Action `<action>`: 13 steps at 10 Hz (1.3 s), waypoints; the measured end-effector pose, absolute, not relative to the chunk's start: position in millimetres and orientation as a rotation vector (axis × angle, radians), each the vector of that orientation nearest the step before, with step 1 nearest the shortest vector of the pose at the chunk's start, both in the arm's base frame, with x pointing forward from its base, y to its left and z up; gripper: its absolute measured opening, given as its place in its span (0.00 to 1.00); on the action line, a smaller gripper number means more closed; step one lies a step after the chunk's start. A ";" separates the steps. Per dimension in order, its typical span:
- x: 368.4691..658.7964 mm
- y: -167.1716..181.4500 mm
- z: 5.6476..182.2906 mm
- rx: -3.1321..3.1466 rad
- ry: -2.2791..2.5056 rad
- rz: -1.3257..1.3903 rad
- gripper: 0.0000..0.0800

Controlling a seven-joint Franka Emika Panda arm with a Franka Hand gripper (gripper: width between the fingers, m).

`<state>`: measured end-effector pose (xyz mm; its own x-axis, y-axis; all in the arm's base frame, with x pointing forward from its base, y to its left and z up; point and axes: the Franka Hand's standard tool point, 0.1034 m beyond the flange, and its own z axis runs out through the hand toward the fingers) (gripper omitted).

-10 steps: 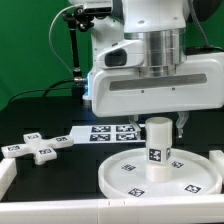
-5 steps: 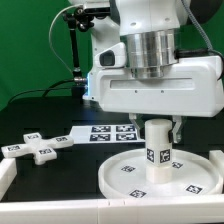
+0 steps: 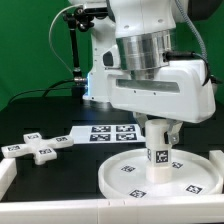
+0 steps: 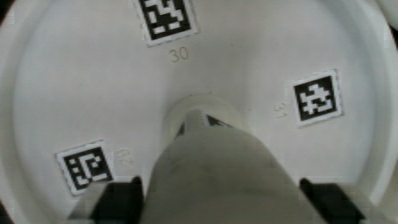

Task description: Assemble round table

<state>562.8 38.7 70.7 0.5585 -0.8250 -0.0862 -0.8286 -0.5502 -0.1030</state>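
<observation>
The large white round disc (image 3: 128, 172) lies flat on the table with its tags up. The short thick white leg (image 3: 157, 152) stands upright on the disc's middle. My gripper (image 3: 158, 124) reaches down over the leg's top, and its fingers are shut against the leg's two sides. In the wrist view the leg (image 4: 221, 165) runs down between the dark fingers (image 4: 121, 200) onto the disc (image 4: 107, 90). The white cross-shaped piece (image 3: 38, 146) lies on the table at the exterior view's left.
The marker board (image 3: 112, 132) lies flat behind the disc. A white raised border (image 3: 8, 172) runs along the table's front and side edges. The arm's body and cables fill the space above the disc.
My hand has stayed over the leg's top and turned about the leg's axis. The leg stays upright on the disc. The cross-shaped piece has not moved.
</observation>
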 end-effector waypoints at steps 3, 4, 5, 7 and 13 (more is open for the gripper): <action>563.8 39.1 74.0 -2.793 1.118 0.015 0.80; 564.0 39.2 74.5 -2.843 0.981 0.005 0.81; 563.4 39.1 73.3 -2.870 0.903 0.003 0.81; 563.0 38.9 72.8 -2.920 0.727 -0.008 0.81; 563.3 43.0 74.2 -3.056 -0.295 -0.050 0.81</action>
<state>563.3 43.0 74.2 0.9811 0.1896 0.0394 0.1920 -0.9791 -0.0676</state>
